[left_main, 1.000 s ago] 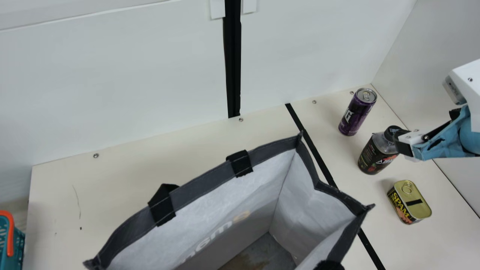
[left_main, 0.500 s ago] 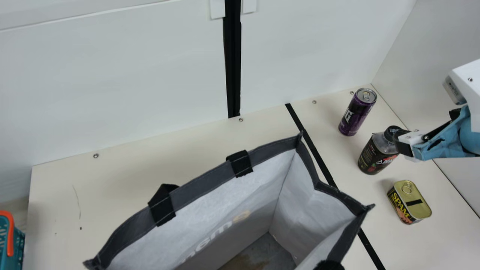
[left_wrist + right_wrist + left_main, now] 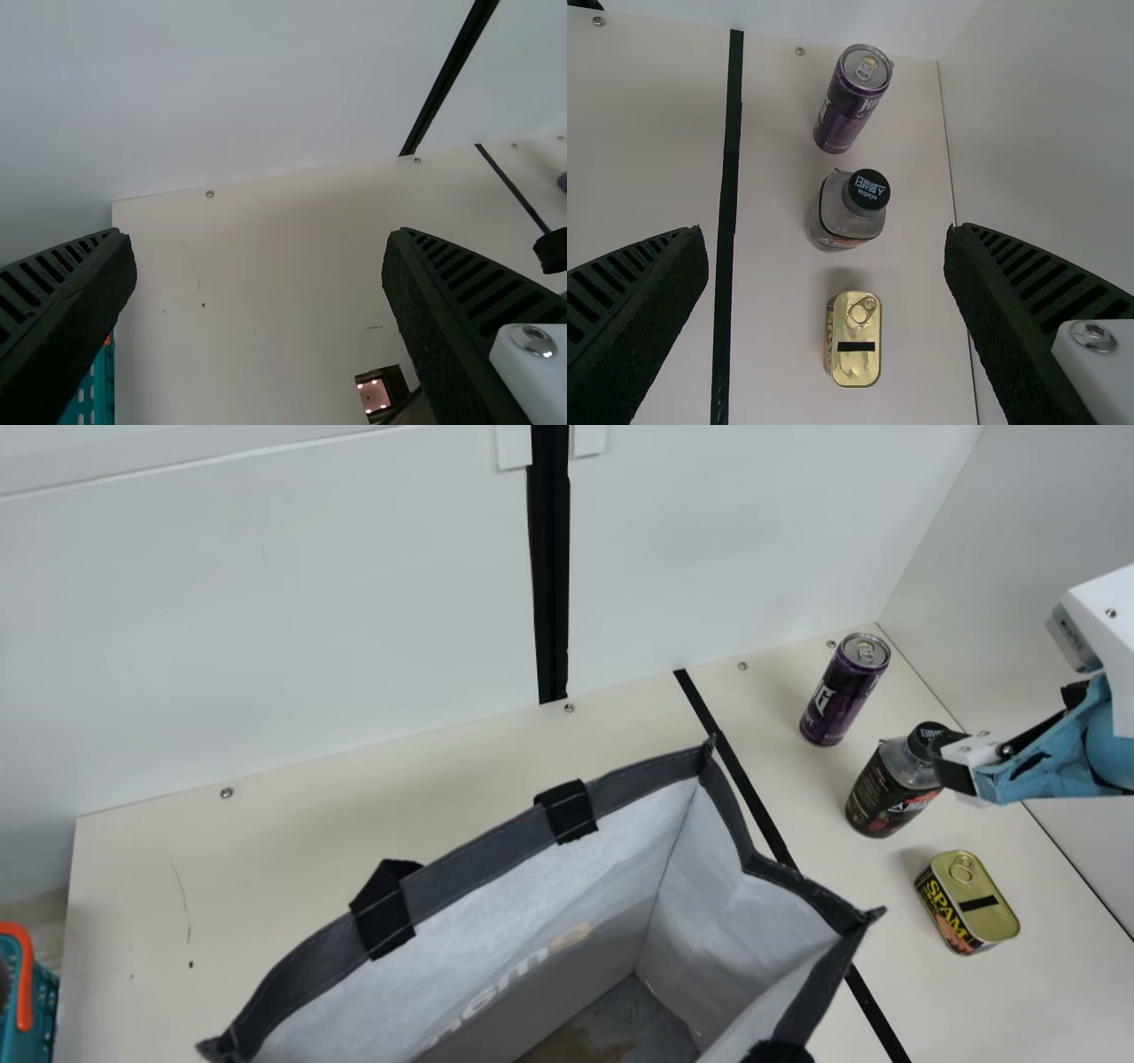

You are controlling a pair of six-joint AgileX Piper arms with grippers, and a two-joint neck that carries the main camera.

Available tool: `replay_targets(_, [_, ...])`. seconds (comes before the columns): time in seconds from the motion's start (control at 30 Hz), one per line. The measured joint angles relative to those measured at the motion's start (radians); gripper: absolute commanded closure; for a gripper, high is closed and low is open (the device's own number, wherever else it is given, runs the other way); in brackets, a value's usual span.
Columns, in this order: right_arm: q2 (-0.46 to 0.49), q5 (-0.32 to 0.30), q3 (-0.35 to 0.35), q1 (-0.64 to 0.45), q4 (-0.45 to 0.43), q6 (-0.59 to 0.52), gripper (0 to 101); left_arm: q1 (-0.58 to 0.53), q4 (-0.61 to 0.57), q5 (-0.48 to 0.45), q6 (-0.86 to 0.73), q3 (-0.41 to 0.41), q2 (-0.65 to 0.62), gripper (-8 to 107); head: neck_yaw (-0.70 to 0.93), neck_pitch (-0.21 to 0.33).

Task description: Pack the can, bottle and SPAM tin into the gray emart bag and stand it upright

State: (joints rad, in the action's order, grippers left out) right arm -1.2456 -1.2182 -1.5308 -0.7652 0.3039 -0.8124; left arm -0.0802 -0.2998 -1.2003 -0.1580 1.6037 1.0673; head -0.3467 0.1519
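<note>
Leftmost, my left gripper [image 3: 259, 235] hangs released; next, the gray emart bag [image 3: 483, 874] gapes, its fabric rim creased. Right of it stand the slim metal can [image 3: 837, 701], clear-shouldered bottle [image 3: 886, 790] and rounded SPAM tin [image 3: 966, 908], my right gripper [image 3: 951, 763] spread nearby.

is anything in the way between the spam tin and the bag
Nothing visible stands between the SPAM tin and the gray bag, only table with a flat black strip. The tin would likely need lifting over the bag's rim.
</note>
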Motion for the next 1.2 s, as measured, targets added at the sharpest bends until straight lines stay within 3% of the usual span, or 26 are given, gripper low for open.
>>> replay_targets(0.4, [0.0,0.0,0.0,0.0,-0.001,0.0,6,-0.054,-0.095,-0.02,-0.027,0.126,0.096,9,0.0,0.0])
replay_targets(1.2, [0.0,0.0,0.0,0.0,-0.001,0.0,6,-0.372,-0.073,-0.02,0.017,0.247,0.199,9,-0.002,0.0])
